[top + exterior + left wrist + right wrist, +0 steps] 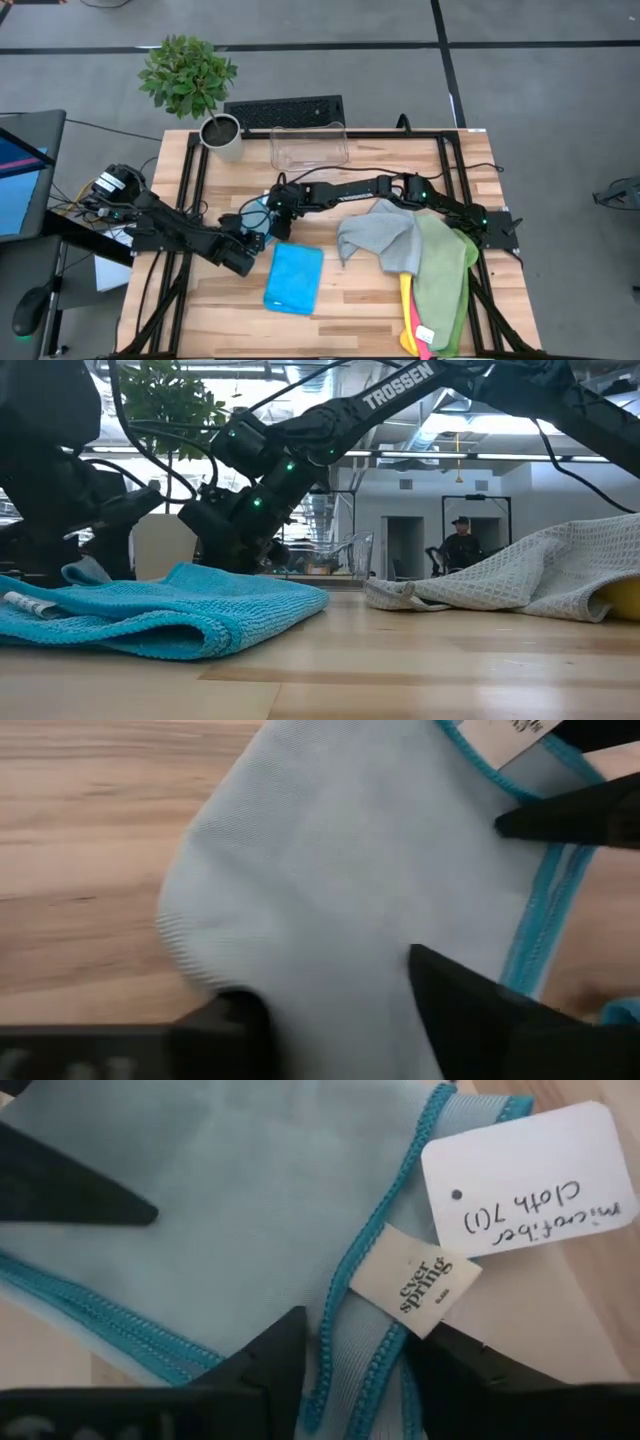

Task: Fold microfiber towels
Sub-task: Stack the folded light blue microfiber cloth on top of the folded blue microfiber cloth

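- A light blue towel (pixel 230 1210) with a darker teal stitched edge lies on the wooden table (pixel 350 310) between the two arms, near the left-centre of the table; both grippers have met over it, which suggests it is the cloth now being folded
- The left gripper (pixel 258 240) reaches in from the table's left side, forearm low and angled toward the middle; its wrist view shows dark fingers (pixel 470 1010) spread on either side of the pale cloth, one at each flank, seemingly ready to nip a fold
- The right gripper (pixel 278 222) comes from the far right, its long arm stretched across the table and dipping down just beside the left one; its fingers (pixel 270 1360) straddle the teal hem close to the small sewn label (pixel 415 1277), apart and not visibly clamped, though whether the pads already touch the fabric is hard to tell
- A white paper tag (pixel 525 1175) with handwriting hangs at that same corner, so the right arm is likely working the tagged corner
- A brighter blue towel (pixel 294 277) lies already folded into a neat rectangle nearer the front edge, set aside as finished work
- A grey towel (pixel 378 235), a green towel (pixel 445 280), with yellow and pink edges showing beneath, sit heaped on the right, apparently waiting their turn
- A clear bin (pixel 309 145) and potted plant (pixel 190 80) stand at the far edge, out of the way
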